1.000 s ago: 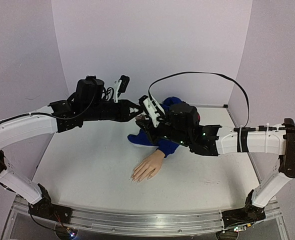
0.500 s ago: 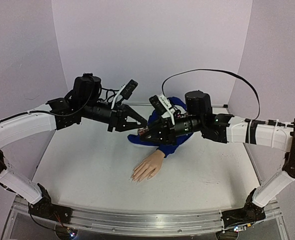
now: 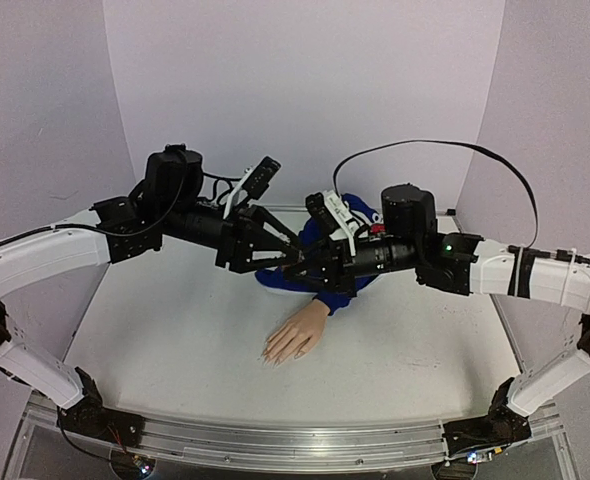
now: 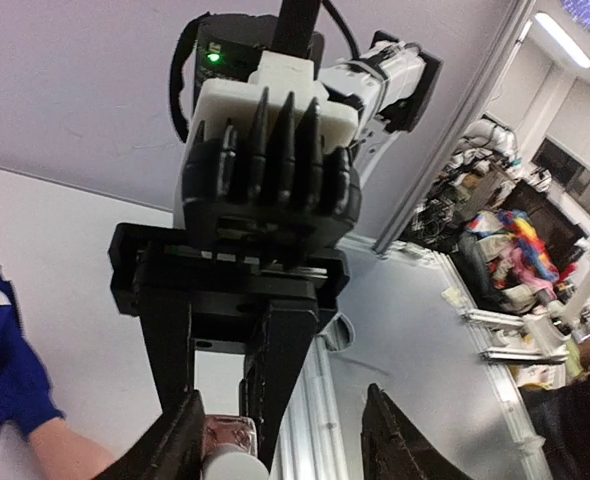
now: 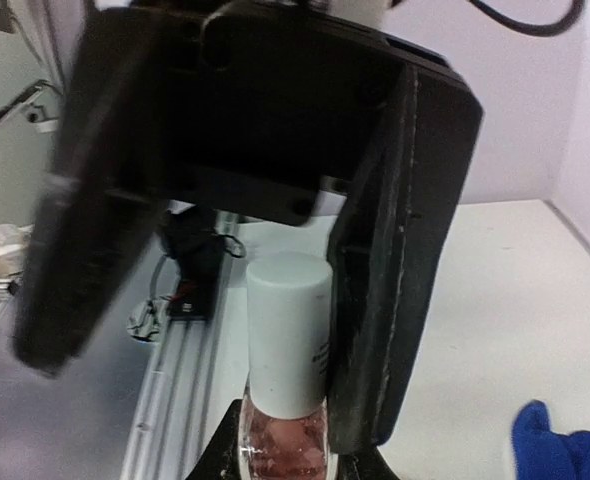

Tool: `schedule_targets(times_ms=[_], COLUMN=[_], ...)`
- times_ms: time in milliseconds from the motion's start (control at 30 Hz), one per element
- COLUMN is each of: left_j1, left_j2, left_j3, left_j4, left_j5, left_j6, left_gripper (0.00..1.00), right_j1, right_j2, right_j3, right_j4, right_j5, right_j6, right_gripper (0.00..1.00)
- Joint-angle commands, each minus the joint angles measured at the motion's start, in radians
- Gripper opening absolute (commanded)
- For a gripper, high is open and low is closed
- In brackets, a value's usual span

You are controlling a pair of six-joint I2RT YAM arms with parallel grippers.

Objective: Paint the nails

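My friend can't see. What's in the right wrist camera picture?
A small polish bottle of pinkish liquid with a white cap stands upright, held at its base by the right gripper. The left gripper straddles the cap with its black fingers open. A white table and a bit of blue sleeve lie behind.

Soft, even light; close wrist views blur noticeably.

Two tools (left tool (image 3: 294,254), right tool (image 3: 286,268)), one mannequin hand (image 3: 297,338), one polish bottle (image 5: 287,350)
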Motion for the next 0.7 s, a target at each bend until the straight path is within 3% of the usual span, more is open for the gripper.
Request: schedule_targets(times_ms=[0,133,267,467,667], left_j1=[0.002,0.002,0.004,0.002,-0.002], left_j2=[-0.080,-0.105,-0.077,-0.005,0.026], left_j3=[-0.022,-0.033,-0.023,0.022,0.051], left_j4=[0.006,0.005,-0.028,-0.033,-0.032], left_j5=[-0.266,-0.438,-0.611,-0.664,-0.667], left_j6=[-0.101,-0.196,-0.348,-0.416,-0.415], left_gripper=[0.65,0.75,0.77,0.64,0.56], right_j1=[-0.005,0.004,0.039,0.094,0.129], right_j2=[-0.038,-0.032,-0.016,0.029,0.057], right_j3=[-0.018,-0.048,-0.076,-0.041,-0.016], right_j4=[0.078,0.136,0.211,0.216,0.211], right_j5=[0.335,0.546,0.715,0.884,0.938], right_j6=[-0.082,-0.058,-0.050,-0.061,-0.090], right_gripper=[0.00,0.00,0.00,0.00,0.00])
